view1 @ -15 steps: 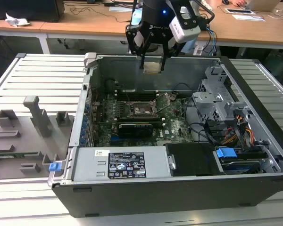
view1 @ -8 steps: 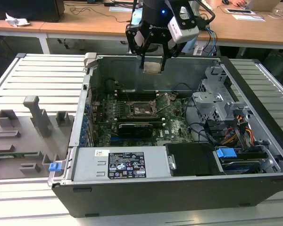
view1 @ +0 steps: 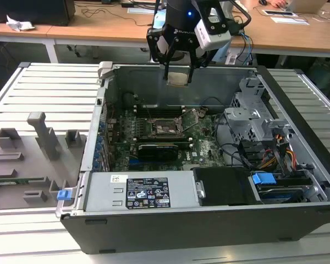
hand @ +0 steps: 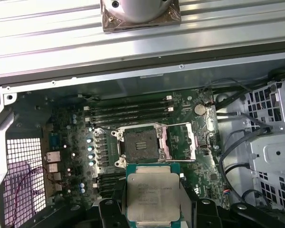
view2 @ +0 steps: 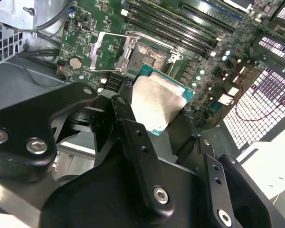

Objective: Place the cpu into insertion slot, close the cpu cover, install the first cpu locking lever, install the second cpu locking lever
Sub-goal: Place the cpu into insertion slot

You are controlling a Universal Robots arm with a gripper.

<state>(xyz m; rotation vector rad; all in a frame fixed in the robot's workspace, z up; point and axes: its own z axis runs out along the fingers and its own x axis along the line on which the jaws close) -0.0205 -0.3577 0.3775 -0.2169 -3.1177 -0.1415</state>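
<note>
My gripper [view1: 179,73] hangs over the rear of the open computer case, shut on the cpu [view1: 177,78]. Both wrist views show the cpu [hand: 153,192] [view2: 156,102] held by its edges between the black fingers [hand: 107,210], silver top showing. It is well above the green board, apart from it. The insertion slot [view1: 166,128] [hand: 140,144] [view2: 150,53] lies open below, dark and bare inside its grey rim. The cpu cover [hand: 182,141] [view2: 106,49] is swung open beside the slot.
Long black memory slots [hand: 128,111] run along one side of the socket. A black graphics card [view1: 157,149], a labelled power supply [view1: 146,192], a grey drive cage [view1: 253,115] and loose cables [view1: 275,151] sit inside the case. Grey fixtures [view1: 38,137] stand at the exterior view's left.
</note>
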